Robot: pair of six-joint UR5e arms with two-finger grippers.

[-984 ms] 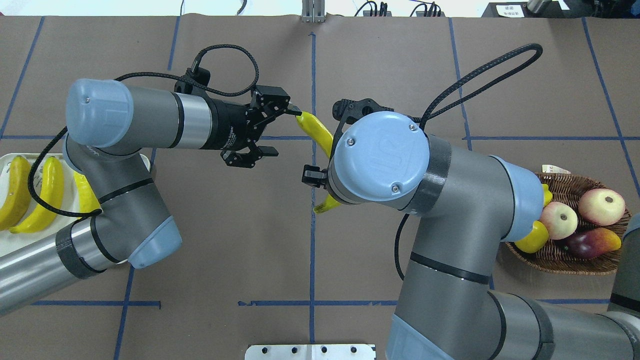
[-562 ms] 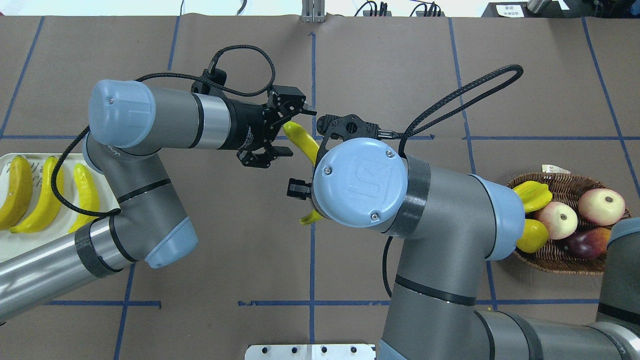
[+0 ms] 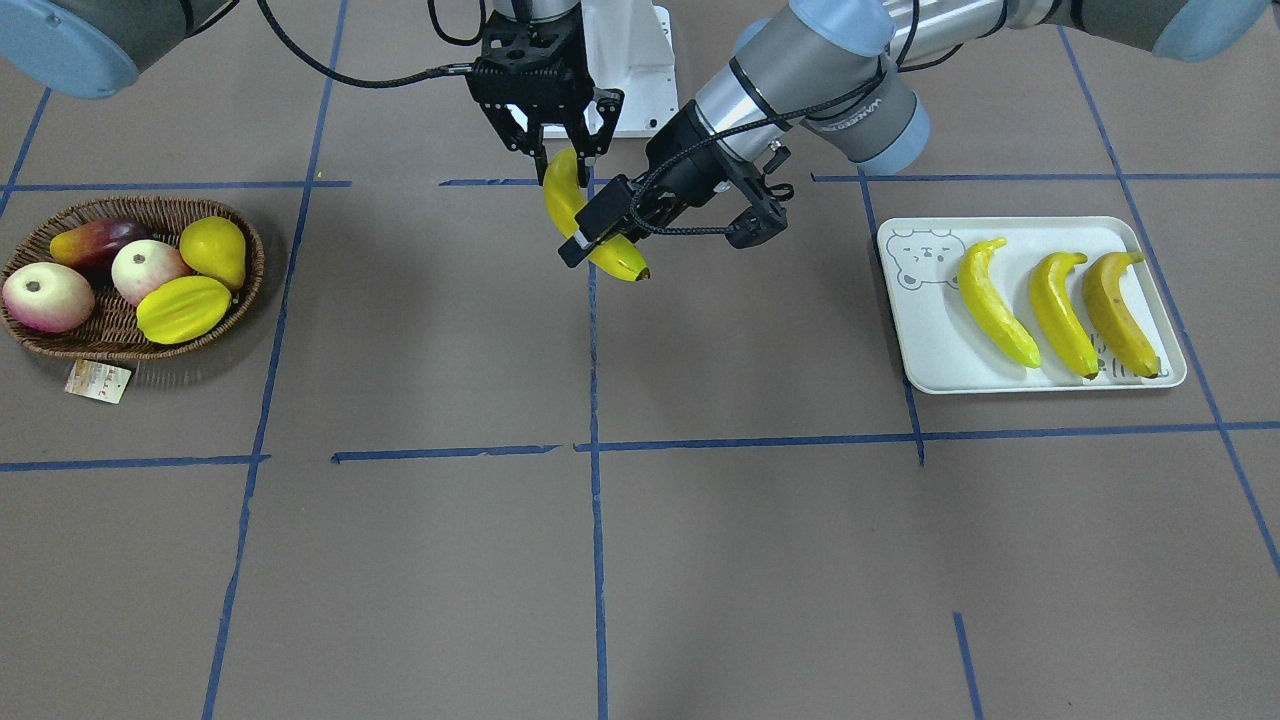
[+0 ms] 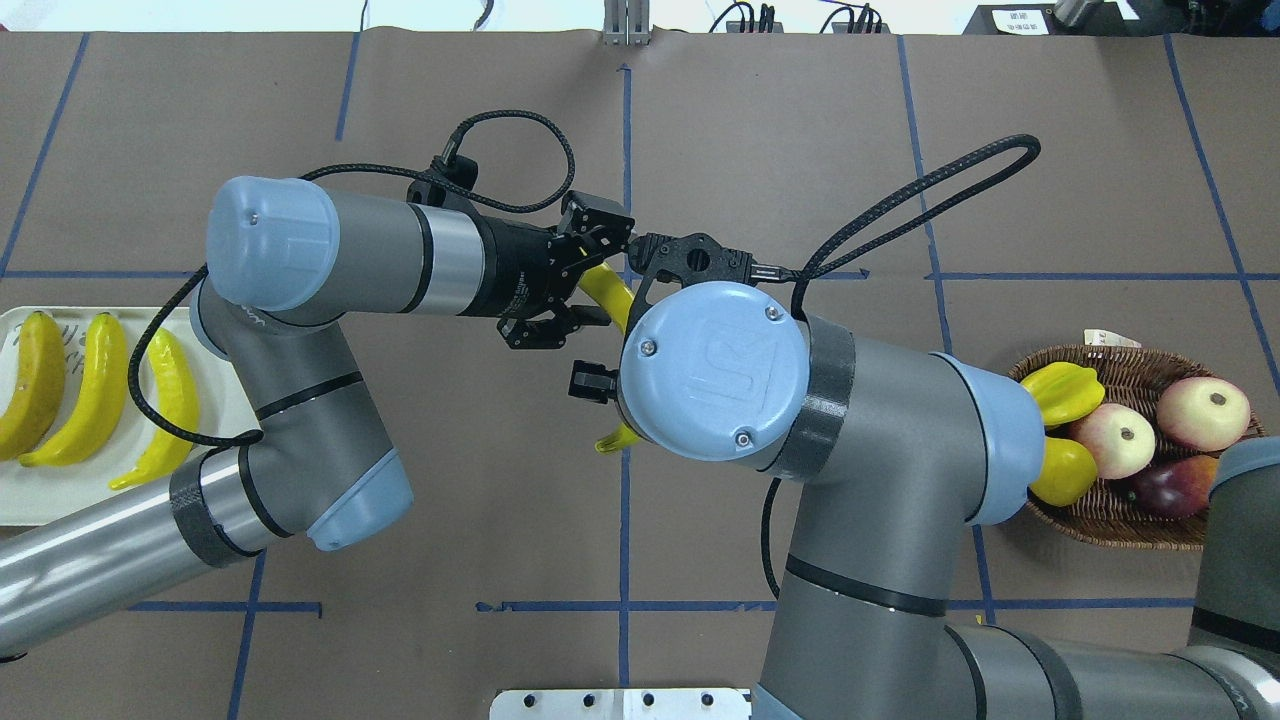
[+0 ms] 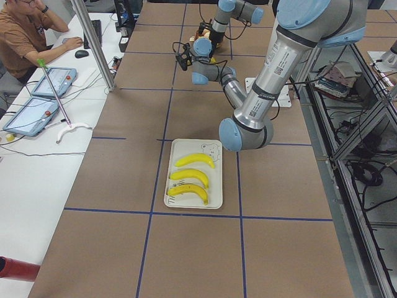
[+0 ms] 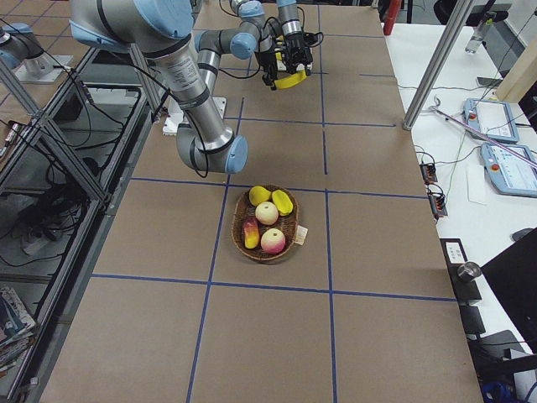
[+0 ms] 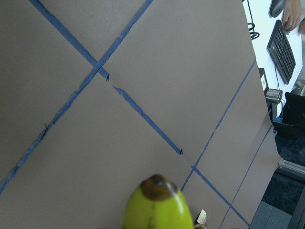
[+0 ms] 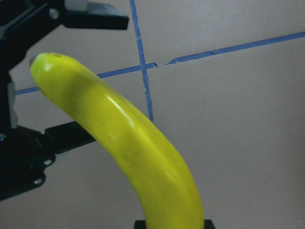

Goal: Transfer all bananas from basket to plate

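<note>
Overhead, banana (image 4: 603, 287) half-hidden; frontally, whole.

Overhead: behind my shoulders, looking forward and down.
Front: across the bench (image 3: 700, 550), facing me, steep.
Sides: far off, at either bench end.
Wrists: close; both share the banana (image 8: 143, 157).

The table (image 3: 750, 580) is covered with brown paper and divided by blue tape lines (image 3: 440, 453); a white desk (image 5: 37, 186) is set along one long edge.
</note>
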